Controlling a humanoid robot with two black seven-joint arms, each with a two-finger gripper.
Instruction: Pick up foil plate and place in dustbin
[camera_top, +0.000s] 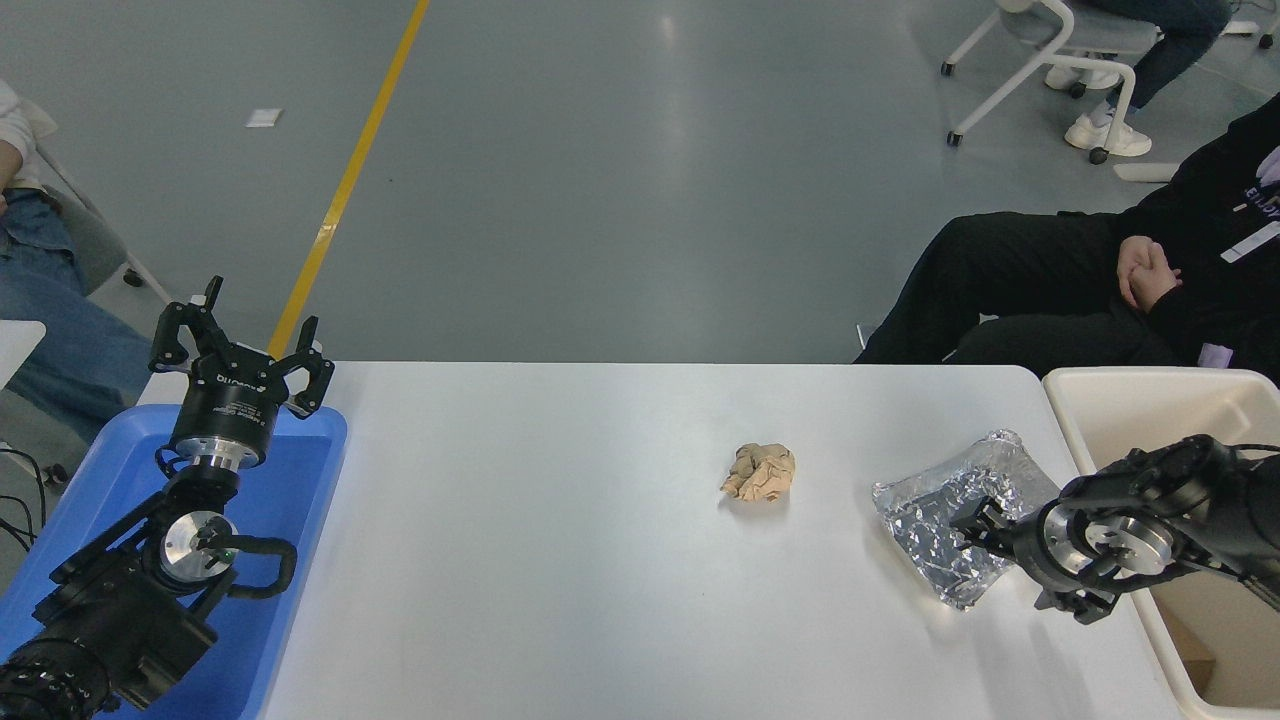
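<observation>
Right tool (975, 528) is low over the worktop (560, 560), right at the near right part of the foil plate (950, 510). Its black fingers overlap the crinkled foil, and from this angle I cannot tell how far apart they are or whether they have any hold on it; the wrist body blocks the view. The foil plate lies flat on the worktop near the right edge, its near right corner hidden behind the tool. Just beside it to the right is the dustbin (1130, 395), cut off by the picture's right and bottom edges, with the right arm crossing over its rim. The tan paper ball (758, 472) rests alone near mid-worktop, well apart from the foil. Over on the left, the left tool (240, 345) is parked above the blue tray (290, 500), fingers spread wide and holding nothing. A seated person's clasped hands (1145, 272) show at the upper right; the head of that person is cropped.
</observation>
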